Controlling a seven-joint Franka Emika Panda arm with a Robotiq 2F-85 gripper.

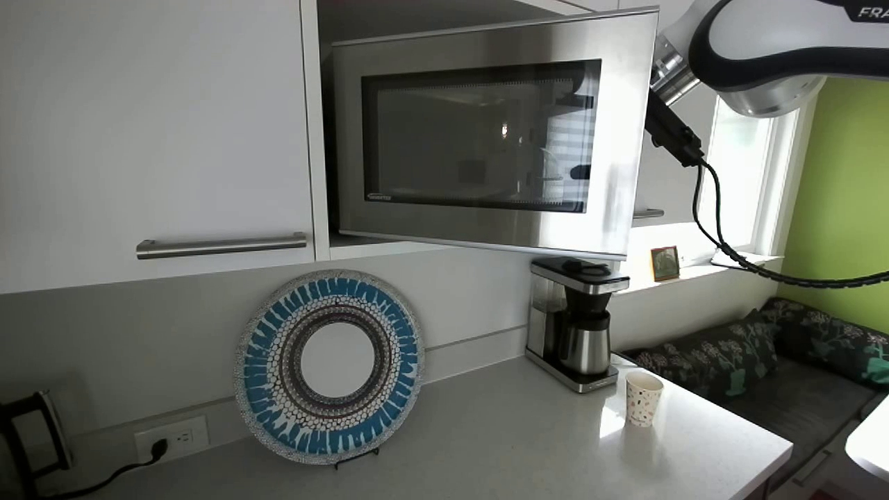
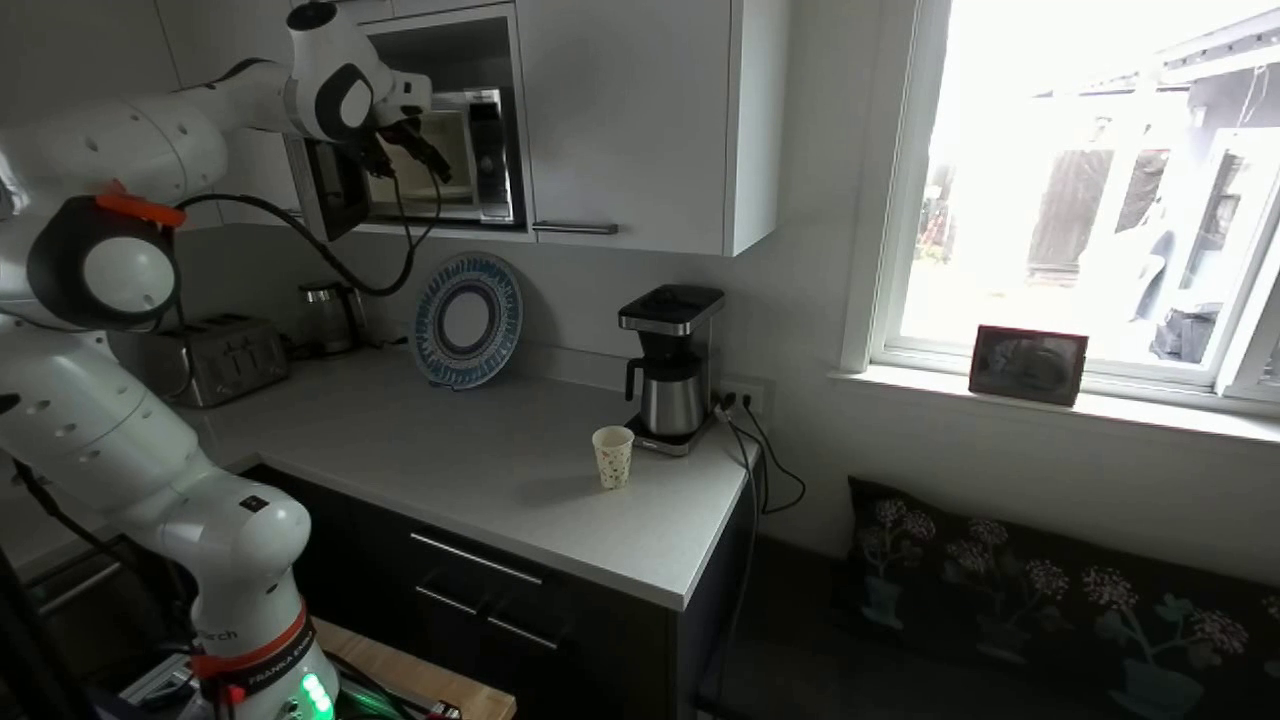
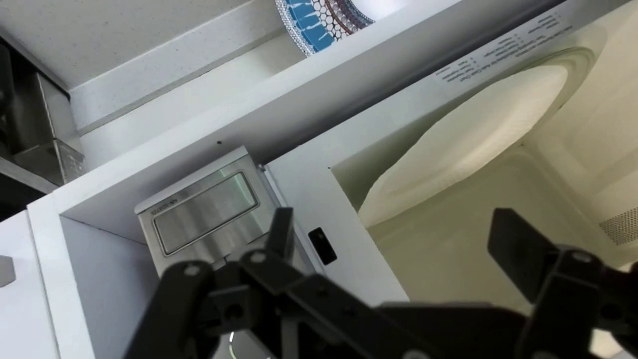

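Observation:
My gripper (image 3: 394, 215) stands open in front of the microwave's cavity, with nothing between its fingers in the wrist view. One black finger (image 3: 282, 232) overlaps the microwave's front beside the control panel (image 3: 207, 212); the opposite one lies over the pale cavity (image 3: 448, 254). A white plate (image 3: 463, 144), possibly paper, rests on the glass turntable (image 3: 580, 57) inside. The microwave door (image 1: 611, 153) hangs ajar and hides most of the gripper in that exterior view. In an exterior view the gripper (image 2: 412, 155) appears before the lit microwave (image 2: 488, 150), apart from it as far as I can tell.
White cabinets (image 2: 640, 120) flank the microwave niche. Below, the counter (image 2: 470, 440) bears a blue patterned round plate (image 1: 397, 347), a coffee maker (image 1: 587, 333), a speckled cup (image 1: 642, 399) and a toaster (image 2: 235, 360). A black cable (image 1: 819, 281) loops from the wrist.

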